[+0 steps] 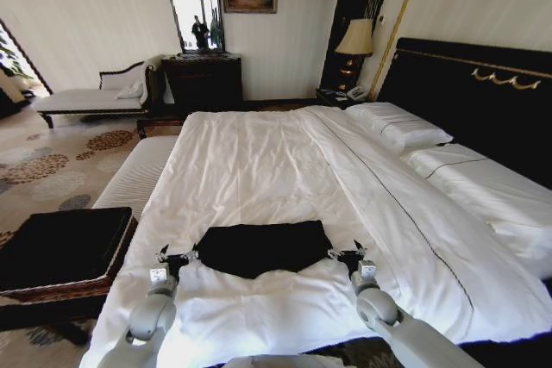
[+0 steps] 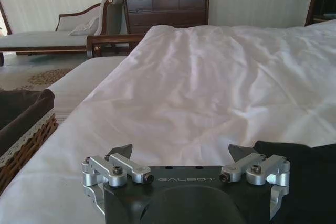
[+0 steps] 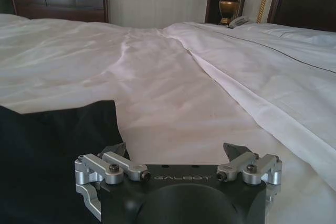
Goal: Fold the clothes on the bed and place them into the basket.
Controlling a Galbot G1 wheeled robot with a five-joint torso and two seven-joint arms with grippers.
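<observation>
I see the shirt (image 1: 261, 248), folded to a wide black band, lying on the bed (image 1: 259, 170) near the foot edge. L gripper (image 1: 177, 258) sits at the shirt's left end, R gripper (image 1: 345, 255) at its right end. Wrist views: both sets of fingers spread wide, nothing held; fabric lies just beside each. Basket (image 1: 65, 252) stands on a dark bench left of the bed.

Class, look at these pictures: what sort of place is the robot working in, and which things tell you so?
Probably a hotel bedroom: a wide bed with white pillows, a bedside lamp, and a chaise longue.
</observation>
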